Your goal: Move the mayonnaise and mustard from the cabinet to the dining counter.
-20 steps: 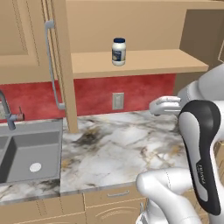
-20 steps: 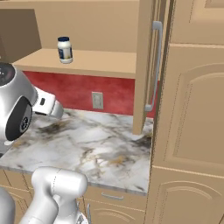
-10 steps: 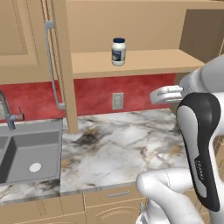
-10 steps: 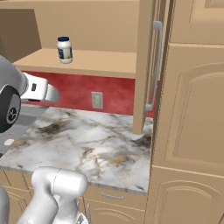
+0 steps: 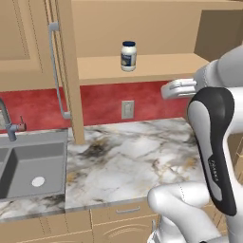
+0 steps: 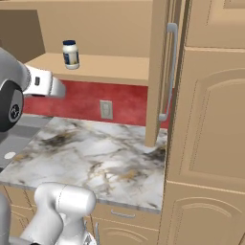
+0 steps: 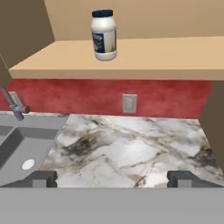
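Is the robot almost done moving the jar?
Not yet. The cabinet door is already open. The mayonnaise stands on the cabinet shelf, untouched. The hand is open and empty, below the shelf, facing the jar. Grabbing it and carrying it to the dining counter is left, and the mustard too.

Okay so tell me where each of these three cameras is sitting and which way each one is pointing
Left base view: behind the arm's left, facing the open cabinet, mayonnaise and sink; arm at right.
Right base view: behind the arm's right, same shelf, cabinet door; arm at left.
Hand view: on the hand, facing the shelf and wall outlet; gripper open at bottom.
All three share the mayonnaise and the marble counter.
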You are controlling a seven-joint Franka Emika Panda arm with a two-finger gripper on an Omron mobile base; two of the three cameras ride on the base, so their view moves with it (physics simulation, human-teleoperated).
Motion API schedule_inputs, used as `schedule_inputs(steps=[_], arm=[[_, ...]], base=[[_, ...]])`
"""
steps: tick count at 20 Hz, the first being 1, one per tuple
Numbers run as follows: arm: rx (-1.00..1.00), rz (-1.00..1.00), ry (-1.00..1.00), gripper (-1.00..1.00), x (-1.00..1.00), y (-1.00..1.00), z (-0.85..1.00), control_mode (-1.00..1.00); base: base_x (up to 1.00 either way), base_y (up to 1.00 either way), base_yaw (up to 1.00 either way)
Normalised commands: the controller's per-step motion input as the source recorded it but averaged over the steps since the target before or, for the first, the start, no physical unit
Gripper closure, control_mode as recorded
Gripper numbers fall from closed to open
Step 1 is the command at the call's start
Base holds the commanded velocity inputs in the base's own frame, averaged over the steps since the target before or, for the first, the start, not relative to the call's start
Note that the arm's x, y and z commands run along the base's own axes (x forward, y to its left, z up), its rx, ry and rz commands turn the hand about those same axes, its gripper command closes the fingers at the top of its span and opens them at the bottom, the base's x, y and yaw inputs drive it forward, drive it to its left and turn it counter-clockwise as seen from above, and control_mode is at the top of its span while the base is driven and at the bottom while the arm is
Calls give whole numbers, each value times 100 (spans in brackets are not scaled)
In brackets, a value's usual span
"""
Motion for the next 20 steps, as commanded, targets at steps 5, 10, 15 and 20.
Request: schedule_inputs(steps=[5, 10, 15, 20], arm=[[0, 0, -9, -100, 31, 0, 16, -100], [0, 0, -20, -100, 30, 0, 7, -100], [2, 0, -5, -100, 21, 1, 35, -100], [0, 0, 0, -100, 23, 10, 36, -100]], base=[[0, 0, 0], [0, 0, 0], [0, 0, 0], [0, 0, 0]])
